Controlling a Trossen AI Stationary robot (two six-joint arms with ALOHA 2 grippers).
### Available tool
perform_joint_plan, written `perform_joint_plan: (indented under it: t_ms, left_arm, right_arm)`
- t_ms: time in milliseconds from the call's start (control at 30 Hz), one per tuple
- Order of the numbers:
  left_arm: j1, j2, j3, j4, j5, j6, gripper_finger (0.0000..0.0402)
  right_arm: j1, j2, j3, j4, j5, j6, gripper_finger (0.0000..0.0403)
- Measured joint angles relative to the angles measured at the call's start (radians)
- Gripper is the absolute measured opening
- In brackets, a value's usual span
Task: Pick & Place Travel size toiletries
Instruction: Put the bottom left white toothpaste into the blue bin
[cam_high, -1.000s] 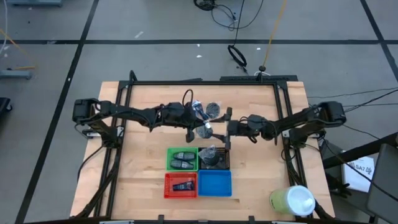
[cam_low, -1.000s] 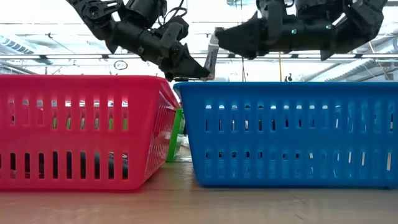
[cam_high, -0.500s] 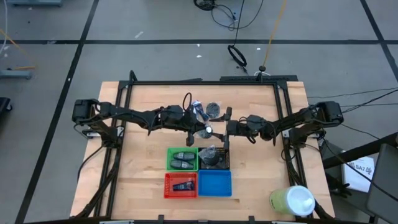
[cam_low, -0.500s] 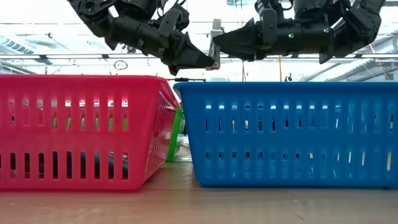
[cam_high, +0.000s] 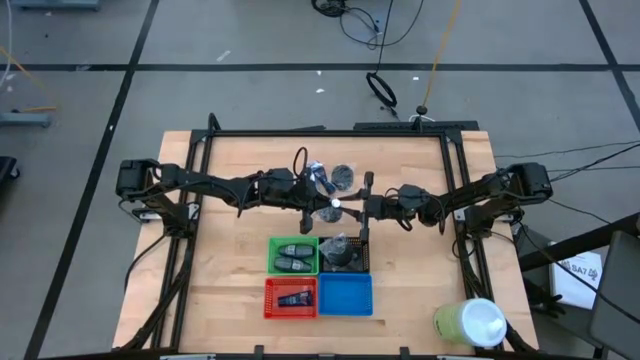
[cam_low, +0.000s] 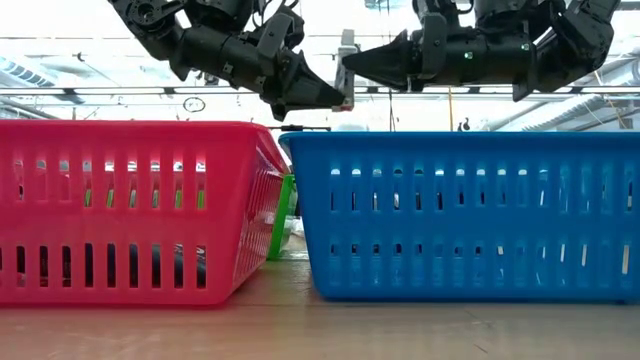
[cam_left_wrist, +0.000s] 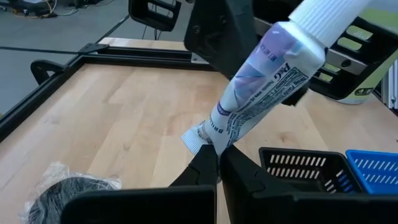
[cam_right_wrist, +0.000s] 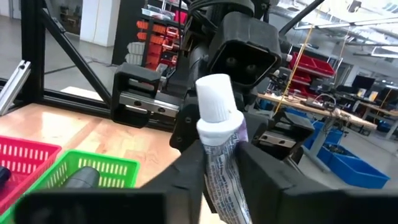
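From where I stand, the left gripper (cam_high: 318, 207), just left of centre in the high view, stays clenched on the crimped tail of the white-and-blue tube (cam_left_wrist: 267, 87), holding it up over a bagged dark disc beyond the black tray (cam_high: 293, 256). What's new is on the other side: the right gripper (cam_high: 352, 206), which a second ago stood wide and a little apart, is now closing its fingers (cam_right_wrist: 264, 168) around the tube's neck just under the white cap (cam_right_wrist: 216, 99). So the left still holds the tube in mid-air as the right closes on it, which looks to me like a handover; the left would need to let go next. Lower centre, the black tray (cam_high: 345, 256) and blue tray (cam_high: 345, 296) wait below; the red tray (cam_high: 290, 297) sits lower left.
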Motion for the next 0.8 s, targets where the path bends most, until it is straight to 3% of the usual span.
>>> perform_joint_plan:
  t_ms: [167, 333, 567, 700, 800]
  left_arm:
    - [-0.001, 0.000, 0.000, -0.002, -0.002, 0.001, 0.0004]
    - [-0.003, 0.000, 0.000, -0.002, -0.025, -0.020, 0.0029]
    - [-0.018, -0.024, 0.000, -0.026, -0.033, 0.032, 0.0145]
    - [-0.020, -0.116, -0.001, -0.109, -0.037, 0.030, 0.0214]
    - [-0.019, -0.208, -0.001, -0.221, -0.068, 0.031, 0.0252]
  right_arm:
    - [0.000, 0.000, 0.000, 0.003, 0.001, -0.010, 0.0014]
    - [-0.001, 0.000, 0.000, 0.003, 0.003, -0.015, 0.0010]
    - [-0.001, -0.007, 0.000, -0.015, 0.002, 0.017, 0.0002]
    - [0.000, -0.036, 0.000, -0.088, -0.008, 0.057, 0.0001]
    - [0.007, -0.075, 0.000, -0.145, -0.091, 0.100, 0.0001]
